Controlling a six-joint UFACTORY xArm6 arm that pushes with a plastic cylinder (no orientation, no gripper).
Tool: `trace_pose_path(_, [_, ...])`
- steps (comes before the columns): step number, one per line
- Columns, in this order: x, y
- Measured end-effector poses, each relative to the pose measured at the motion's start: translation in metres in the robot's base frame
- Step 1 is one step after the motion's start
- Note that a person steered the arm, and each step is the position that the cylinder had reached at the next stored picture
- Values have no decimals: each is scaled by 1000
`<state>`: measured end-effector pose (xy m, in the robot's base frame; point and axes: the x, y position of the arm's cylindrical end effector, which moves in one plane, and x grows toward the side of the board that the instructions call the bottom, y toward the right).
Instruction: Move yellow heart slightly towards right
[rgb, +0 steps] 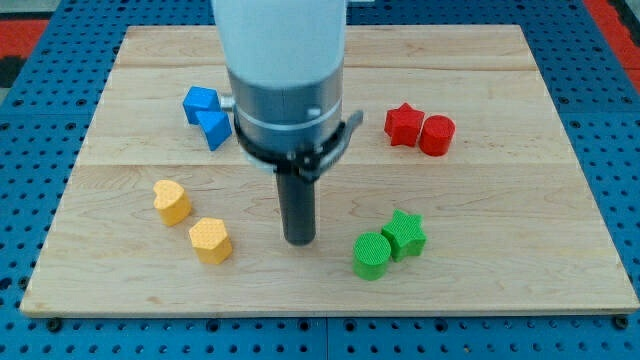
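Green plastic cylinder block (371, 255) sits lowest on the pale wooden board (500, 290), to the right of my tip (299, 240). My bare tip touches nothing. Left of it, well apart, lies the yellow plastic heart block (172, 201); its pointing direction is unclear.

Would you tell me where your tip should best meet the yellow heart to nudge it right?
On its left flank. My tip sits right of the yellow heart, so it must circle round, avoiding the yellow hexagon at its lower right.
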<state>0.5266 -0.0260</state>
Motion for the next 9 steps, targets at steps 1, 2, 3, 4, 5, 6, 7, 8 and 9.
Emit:
trace_pose_path(1, [-39, -1])
trace_pose_path(2, [-54, -1])
trace_pose_path(3, [-67, -50])
trace_pose_path(4, [-66, -137])
trace_pose_path(5, [-89, -194])
trace_pose_path(6, [-44, -204])
trace_pose_path(7, [-22, -125])
trace_pose_path(8, [-6, -41])
trace_pose_path(9, [-23, -69])
